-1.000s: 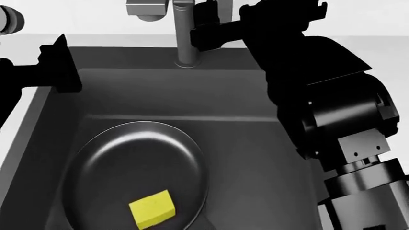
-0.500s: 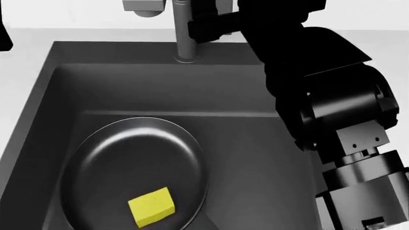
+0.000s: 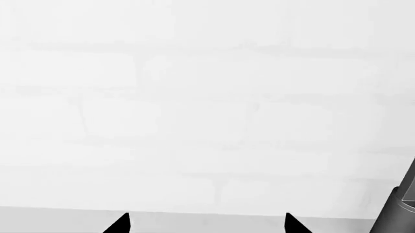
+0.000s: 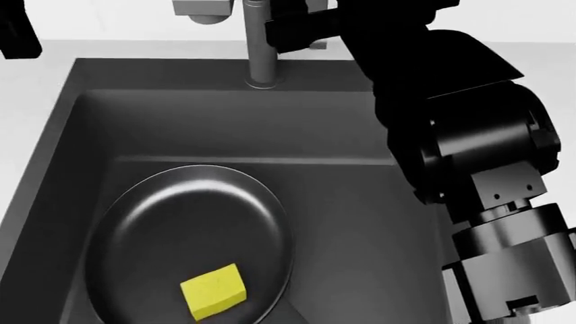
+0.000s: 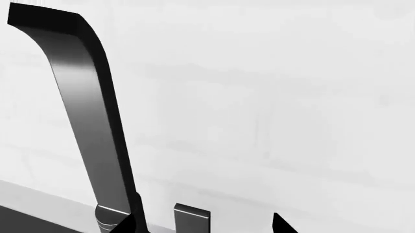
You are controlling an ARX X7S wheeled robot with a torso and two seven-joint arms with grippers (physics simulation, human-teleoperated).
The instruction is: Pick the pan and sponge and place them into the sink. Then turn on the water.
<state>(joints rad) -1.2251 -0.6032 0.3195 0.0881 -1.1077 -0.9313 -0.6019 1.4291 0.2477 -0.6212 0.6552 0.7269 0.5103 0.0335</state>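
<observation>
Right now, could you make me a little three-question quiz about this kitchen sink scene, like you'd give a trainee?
1. True or false: the yellow sponge lies inside the frying pan.
2. Where is the pan: A) on the counter, B) in the sink, C) held by a gripper?
3. Fill in: no ____ runs from the faucet.

Key: 1 true; 2 B; 3 water.

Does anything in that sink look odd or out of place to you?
Only mildly: the yellow sponge lies inside the pan, which sits in the sink. Nothing looks spilled or damaged, and no water runs from the faucet.
</observation>
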